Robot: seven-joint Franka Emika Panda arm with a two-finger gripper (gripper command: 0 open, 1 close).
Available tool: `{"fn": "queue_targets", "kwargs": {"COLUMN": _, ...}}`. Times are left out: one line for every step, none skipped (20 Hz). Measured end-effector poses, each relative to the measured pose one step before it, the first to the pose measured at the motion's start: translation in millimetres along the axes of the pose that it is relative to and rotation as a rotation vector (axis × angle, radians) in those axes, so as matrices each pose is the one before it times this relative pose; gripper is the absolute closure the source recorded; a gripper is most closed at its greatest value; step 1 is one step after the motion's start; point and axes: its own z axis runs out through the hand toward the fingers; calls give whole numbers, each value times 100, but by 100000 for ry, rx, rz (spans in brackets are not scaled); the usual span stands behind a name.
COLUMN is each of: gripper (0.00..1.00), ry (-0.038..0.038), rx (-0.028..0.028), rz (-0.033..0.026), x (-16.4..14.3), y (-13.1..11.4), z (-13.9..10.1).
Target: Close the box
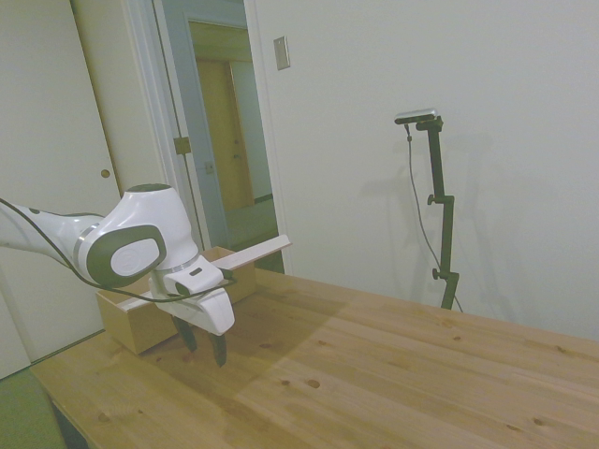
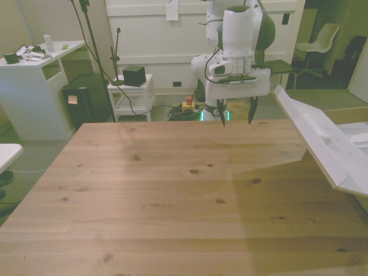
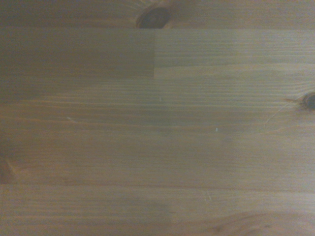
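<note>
One cardboard box (image 1: pixel 140 313) sits at the lower left of the side view, behind the arm, its single lid flap (image 1: pixel 245 254) raised. One gripper (image 2: pixel 236 111) points straight down above the wooden table (image 2: pixel 172 190), fingers spread wide and holding nothing. The wrist view shows only table planks (image 3: pixel 157 128).
</note>
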Motion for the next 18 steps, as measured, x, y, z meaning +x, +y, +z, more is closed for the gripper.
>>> {"fn": "queue_targets", "kwargs": {"gripper": 0, "ry": 160, "rx": -225, "rz": -226, "x": 19, "y": 0, "z": 19}}
{"fn": "queue_targets", "kwargs": {"gripper": 0, "ry": 464, "rx": -580, "rz": -613, "x": 21, "y": 20, "z": 19}}
{"fn": "queue_targets", "kwargs": {"gripper": 0, "ry": 166, "rx": 82, "rz": -74, "x": 26, "y": -40, "z": -75}}
{"fn": "queue_targets", "kwargs": {"gripper": 0, "ry": 427, "rx": 424, "rz": -44, "x": 92, "y": -122, "z": -258}}
{"fn": "queue_targets", "kwargs": {"gripper": 0, "ry": 637, "rx": 647, "rz": -32, "x": 154, "y": -182, "z": -396}}
{"fn": "queue_targets", "kwargs": {"gripper": 0, "ry": 859, "rx": 907, "rz": 34, "x": 247, "y": -250, "z": -558}}
{"fn": "queue_targets", "kwargs": {"gripper": 0, "ry": 792, "rx": 871, "rz": 99, "x": 284, "y": -237, "z": -557}}
{"fn": "queue_targets", "kwargs": {"gripper": 0, "ry": 825, "rx": 943, "rz": 199, "x": 347, "y": -227, "z": -564}}
{"fn": "queue_targets", "kwargs": {"gripper": 0, "ry": 641, "rx": 776, "rz": 289, "x": 376, "y": -196, "z": -457}}
{"fn": "queue_targets", "kwargs": {"gripper": 0, "ry": 657, "rx": 809, "rz": 398, "x": 498, "y": -244, "z": -448}}
{"fn": "queue_targets", "kwargs": {"gripper": 0, "ry": 441, "rx": 613, "rz": 429, "x": 545, "y": -249, "z": -287}}
{"fn": "queue_targets", "kwargs": {"gripper": 0, "ry": 261, "rx": 558, "rz": 353, "x": 650, "y": -295, "z": -155}}
{"fn": "queue_targets", "kwargs": {"gripper": 0, "ry": 304, "rx": 609, "rz": 244, "x": 748, "y": -303, "z": -134}}
{"fn": "queue_targets", "kwargs": {"gripper": 0, "ry": 258, "rx": 711, "rz": 181, "x": 792, "y": -329, "z": -94}}
{"fn": "queue_targets", "kwargs": {"gripper": 0, "ry": 350, "rx": 781, "rz": -290, "x": 777, "y": -328, "z": -127}}
{"fn": "queue_targets", "kwargs": {"gripper": 0, "ry": 634, "rx": 1007, "rz": -748, "x": 733, "y": -360, "z": -187}}
{"fn": "queue_targets", "kwargs": {"gripper": 0, "ry": 560, "rx": 1023, "rz": -644, "x": 564, "y": -390, "z": -195}}
{"fn": "queue_targets", "kwargs": {"gripper": 0, "ry": 391, "rx": 972, "rz": -648, "x": 403, "y": -417, "z": -197}}
